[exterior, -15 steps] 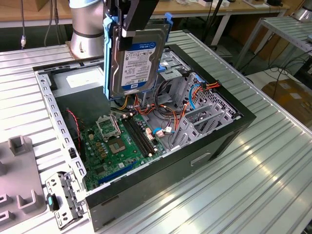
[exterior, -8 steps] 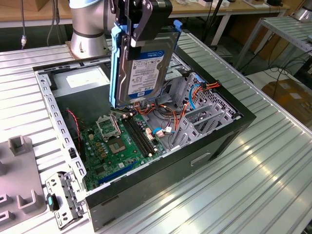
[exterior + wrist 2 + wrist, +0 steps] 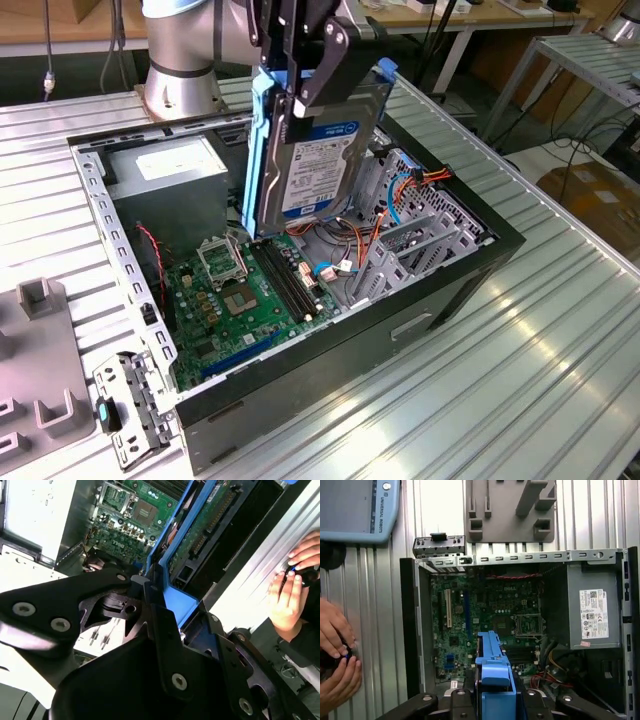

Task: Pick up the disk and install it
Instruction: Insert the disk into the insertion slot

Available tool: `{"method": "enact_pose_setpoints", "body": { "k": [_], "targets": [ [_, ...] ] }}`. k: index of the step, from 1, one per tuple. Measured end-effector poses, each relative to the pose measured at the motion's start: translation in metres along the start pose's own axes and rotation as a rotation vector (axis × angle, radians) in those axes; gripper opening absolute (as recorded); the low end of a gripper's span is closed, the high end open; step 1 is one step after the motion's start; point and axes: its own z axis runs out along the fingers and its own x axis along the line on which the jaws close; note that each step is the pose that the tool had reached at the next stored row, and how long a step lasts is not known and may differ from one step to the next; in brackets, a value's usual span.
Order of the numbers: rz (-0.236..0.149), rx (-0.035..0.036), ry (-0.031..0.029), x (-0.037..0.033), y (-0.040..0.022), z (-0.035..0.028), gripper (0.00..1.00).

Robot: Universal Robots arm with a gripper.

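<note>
The disk (image 3: 312,165) is showing smooth silver metal, a paper label and glossy blue plastic rails; the table (image 3: 520,390), ribbed matt metal.

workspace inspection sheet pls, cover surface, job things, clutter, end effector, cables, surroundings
surface: ribbed metal table carrying an open computer case, its motherboard exposed
job's things: disk held upright above the case interior, label facing the exterior view, blue rails on its sides
clutter: grey fixture block and small metal bracket beside the case at the exterior view's left
grippers: end effector shut on the disk's upper end
cables: orange and blue cables inside the case; red wire by the case wall
surroundings: a person's hands beside the case in the first wrist view; blue-grey pendant on the table
</note>
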Motion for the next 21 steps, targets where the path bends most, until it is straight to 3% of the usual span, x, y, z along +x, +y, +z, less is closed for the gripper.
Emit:
{"method": "enact_pose_setpoints", "body": {
  "k": [6, 9, 17, 21],
  "targets": [
    [0.0, 0.0002, 0.0049, 0.001, -0.0214, 0.0013, 0.37],
    [0.0, 0.0003, 0.0059, 0.0007, -0.0289, 0.0016, 0.37],
    [0.0, 0.0004, 0.0073, 0.0006, -0.0449, 0.0025, 0.37],
    [0.0, 0.0003, 0.0082, 0.0022, -0.0494, 0.0036, 0.37]
  ]
}}
